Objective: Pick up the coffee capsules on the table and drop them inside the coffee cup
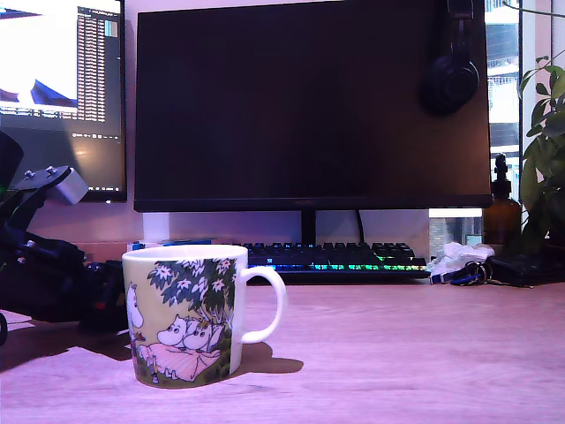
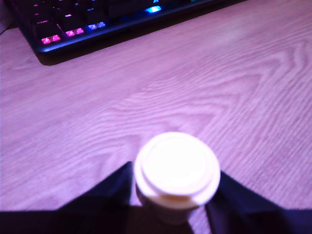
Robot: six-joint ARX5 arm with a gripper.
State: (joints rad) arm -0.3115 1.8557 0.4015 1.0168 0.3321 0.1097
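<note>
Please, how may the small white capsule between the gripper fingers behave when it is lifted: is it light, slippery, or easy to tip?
The capsule looks small and thin, so probably light. Its smooth, tapered body below the wide rim may slip down between the fingers if squeezed weakly. On the table its narrow end would likely tip or roll.

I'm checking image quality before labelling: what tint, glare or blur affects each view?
Exterior view: purple-pink cast, the coffee cup sharp, its shadow on the table, the arm dark at the exterior view's left. Wrist view: same cast, the capsule between the gripper fingers overexposed and soft, keyboard blurred.
</note>
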